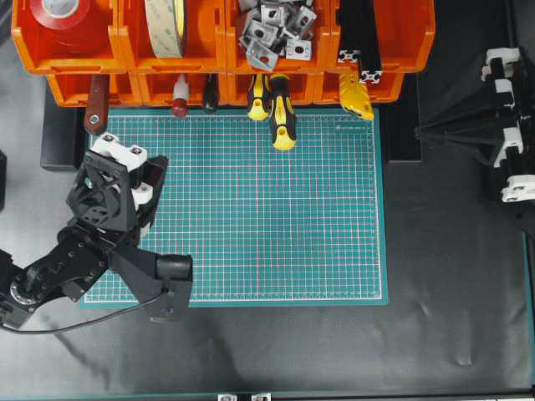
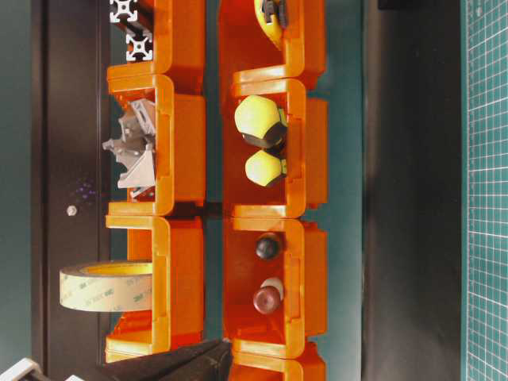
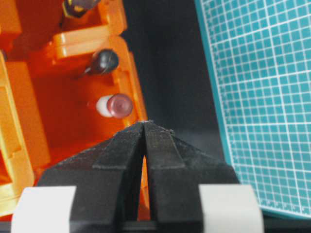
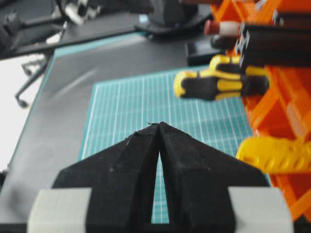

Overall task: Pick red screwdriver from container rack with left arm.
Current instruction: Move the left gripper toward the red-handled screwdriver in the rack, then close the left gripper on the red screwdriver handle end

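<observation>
The red screwdriver (image 1: 180, 95) sits in the lower row of the container rack (image 1: 84, 50), second bin from the left in the overhead view, red cap outward, beside a dark-capped handle (image 1: 210, 93). The left tool (image 3: 145, 125) is clenched and empty, aimed at that bin, clear of it. The right tool (image 4: 158, 127) appears clenched too, over the black table to the right of the green mat (image 1: 251, 209).

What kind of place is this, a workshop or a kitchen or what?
Most likely a workshop or lab bench. An orange bin rack holds tape rolls, metal brackets and screwdrivers, and a green cutting mat covers the table, with a robot arm over it.
</observation>
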Robot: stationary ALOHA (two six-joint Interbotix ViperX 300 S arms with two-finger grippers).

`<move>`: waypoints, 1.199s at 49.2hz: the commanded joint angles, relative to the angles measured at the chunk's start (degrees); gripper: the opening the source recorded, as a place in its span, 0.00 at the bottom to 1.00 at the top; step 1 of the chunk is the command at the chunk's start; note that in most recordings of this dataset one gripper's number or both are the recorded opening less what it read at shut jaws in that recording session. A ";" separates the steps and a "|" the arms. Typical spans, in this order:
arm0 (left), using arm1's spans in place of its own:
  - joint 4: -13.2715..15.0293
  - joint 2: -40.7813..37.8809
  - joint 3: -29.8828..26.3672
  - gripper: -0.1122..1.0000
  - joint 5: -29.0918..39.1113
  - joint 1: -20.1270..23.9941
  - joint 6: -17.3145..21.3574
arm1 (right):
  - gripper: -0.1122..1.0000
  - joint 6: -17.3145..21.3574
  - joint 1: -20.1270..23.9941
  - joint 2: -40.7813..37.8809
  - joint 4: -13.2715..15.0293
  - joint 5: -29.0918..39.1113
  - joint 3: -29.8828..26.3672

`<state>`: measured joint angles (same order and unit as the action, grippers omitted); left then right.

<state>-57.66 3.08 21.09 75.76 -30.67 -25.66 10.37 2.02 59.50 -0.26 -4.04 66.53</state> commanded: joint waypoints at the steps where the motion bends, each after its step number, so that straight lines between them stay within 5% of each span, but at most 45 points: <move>1: -0.53 0.44 -1.67 0.10 0.26 0.70 0.09 | 0.10 -0.26 0.53 -0.18 -0.18 1.32 -0.62; 49: -0.26 1.41 -0.35 0.11 -9.14 8.88 1.85 | 0.10 -0.26 0.70 5.01 0.00 3.43 0.79; 55: -0.26 1.14 -0.44 0.23 -9.58 9.05 1.85 | 0.10 -0.09 0.88 5.01 0.00 3.34 0.79; 59: -0.26 1.14 0.00 0.40 -9.40 9.40 1.49 | 0.10 -0.09 0.88 5.01 0.00 3.16 0.79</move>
<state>-57.66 2.99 21.36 66.27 -21.71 -23.91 10.20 2.72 64.78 -0.26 -0.70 68.03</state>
